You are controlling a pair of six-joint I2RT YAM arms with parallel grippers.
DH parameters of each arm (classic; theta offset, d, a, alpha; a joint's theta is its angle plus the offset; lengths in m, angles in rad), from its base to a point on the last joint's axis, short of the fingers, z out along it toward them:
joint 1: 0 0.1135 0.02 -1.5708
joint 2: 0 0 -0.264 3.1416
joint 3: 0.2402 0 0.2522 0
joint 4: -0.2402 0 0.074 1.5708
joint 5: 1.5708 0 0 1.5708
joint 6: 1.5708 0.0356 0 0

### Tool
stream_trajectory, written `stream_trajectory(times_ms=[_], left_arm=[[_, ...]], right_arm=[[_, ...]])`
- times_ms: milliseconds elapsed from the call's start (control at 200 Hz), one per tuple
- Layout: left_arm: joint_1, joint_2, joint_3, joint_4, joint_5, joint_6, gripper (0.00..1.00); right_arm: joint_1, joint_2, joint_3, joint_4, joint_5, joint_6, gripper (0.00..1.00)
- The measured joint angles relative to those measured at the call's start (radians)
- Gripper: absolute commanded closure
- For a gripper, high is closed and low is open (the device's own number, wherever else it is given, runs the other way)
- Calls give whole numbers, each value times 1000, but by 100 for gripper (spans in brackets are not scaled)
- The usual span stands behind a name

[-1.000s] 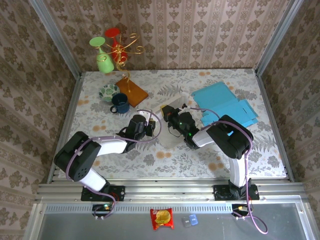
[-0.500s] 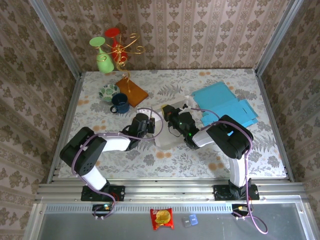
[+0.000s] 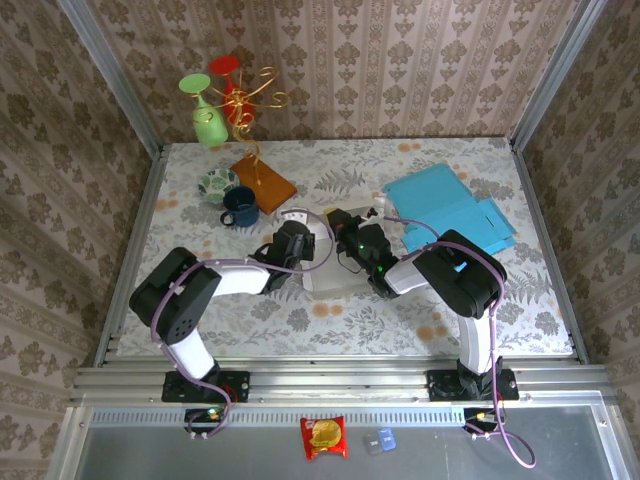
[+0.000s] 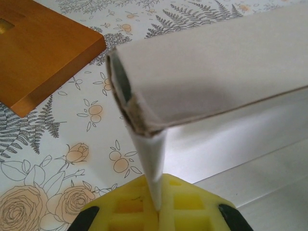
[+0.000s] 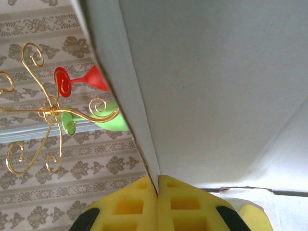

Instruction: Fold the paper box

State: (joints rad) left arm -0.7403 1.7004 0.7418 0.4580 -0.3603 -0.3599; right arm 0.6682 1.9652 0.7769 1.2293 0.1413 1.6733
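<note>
**Both robot hands pinch raised walls of a half-folded white paper box**

The white paper box [image 3: 326, 278] sits at the centre of the floral-patterned desk [image 3: 450, 300], partly formed, with some panels lying flat and others lifted. In the left wrist view, the left hand [image 4: 158, 211] is clenched on a thin upright flap of the box. Its yellow pads [image 4: 127, 214] press the card from both sides, just below a folded corner. In the right wrist view, the right hand [image 5: 157, 195] is likewise clamped on an edge of a box wall, pads tight together around the card. Seen from above, the left hand grips the box at about 10 o'clock and the right hand at about 11 o'clock.

The step in hand appears to be raising and creasing the side walls. The next move likely calls for the right hand to open and let go of its wall, without tearing the thin card or dragging the box.

Further out, a flat blue cardboard sheet [image 3: 445, 208] lies at 2 o'clock from the box. A dark mug [image 3: 240, 207], a patterned bowl [image 3: 215, 183] and a wooden base [image 3: 266, 180] stand at 10 to 11 o'clock.
</note>
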Motion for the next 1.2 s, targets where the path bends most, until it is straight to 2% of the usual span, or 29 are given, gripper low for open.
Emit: stream_trajectory(times_ms=[170,230,290,445,545,625,835,930,1145,1200], left_arm=[[-6,4,19,-34,-22,0,100],[-7,4,19,-36,-23,1,100],[-7,2,19,-39,-21,9,100],[2,-24,19,-51,53,37,100],[24,-51,19,-66,105,53,100],[51,-77,21,-84,149,69,100],[97,-119,69,-153,247,92,100],[125,-147,90,-191,326,91,100],[251,-177,155,-252,595,43,100],[282,-177,167,-259,674,23,100]], right_arm=[[0,-11,0,-24,6,6,99],[0,-30,0,-58,6,6,90],[-1,-56,0,-106,-1,-4,75],[-13,-131,0,-213,-84,-36,47],[-48,-204,1,-294,-151,-72,38],[-83,-285,27,-431,-210,-123,33],[-138,-492,223,-840,-348,-333,31],[-173,-605,272,-1023,-398,-449,31],[-400,-805,351,-1367,-483,-701,32],[-466,-832,358,-1411,-518,-747,36]])
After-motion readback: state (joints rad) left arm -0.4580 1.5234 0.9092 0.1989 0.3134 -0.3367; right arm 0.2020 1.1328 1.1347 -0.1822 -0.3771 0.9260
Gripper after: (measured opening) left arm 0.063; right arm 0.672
